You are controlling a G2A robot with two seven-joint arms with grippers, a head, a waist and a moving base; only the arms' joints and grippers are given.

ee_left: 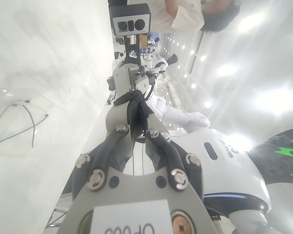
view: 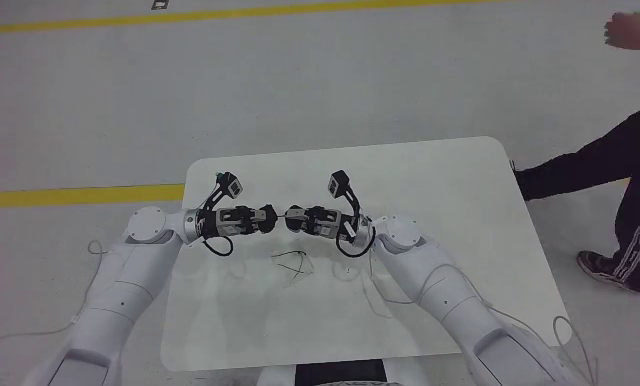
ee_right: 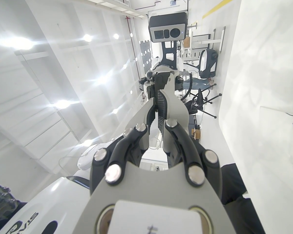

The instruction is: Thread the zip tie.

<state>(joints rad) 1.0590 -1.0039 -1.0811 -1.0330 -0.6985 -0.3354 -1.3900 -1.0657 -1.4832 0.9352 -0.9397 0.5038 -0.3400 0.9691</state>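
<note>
Grey floor (view: 300, 86) is stretching away on every side of the white table (view: 470, 186). One yellow line (view: 300, 8) is running across well beyond the table's far edge, and bright ceiling lamps are glaring above the table in both wrist views. Now the table itself: rounded corners, pale top, sitting right in front of the robot.

Over the table's left part both arms are hanging with elbows out and wrists turned inward, pointing straight at each other. The left gripper (view: 268, 217) and the right gripper (view: 292, 217) are facing tip to tip, almost touching, raised off the tabletop.

From the left wrist, the grey fingers (ee_left: 115, 118) are lying drawn together, tips meeting around something dark. From the right wrist, the fingers (ee_right: 178, 113) are sitting pressed in to a narrow slit between their ribbed pads. A thin tie is stretching between the two grippers' tips.

Down on the table, dark zip ties (view: 295, 264) are lying in a loose crossed tangle. They are on the robot's side of the spot under the tips, clear of every finger.
</note>
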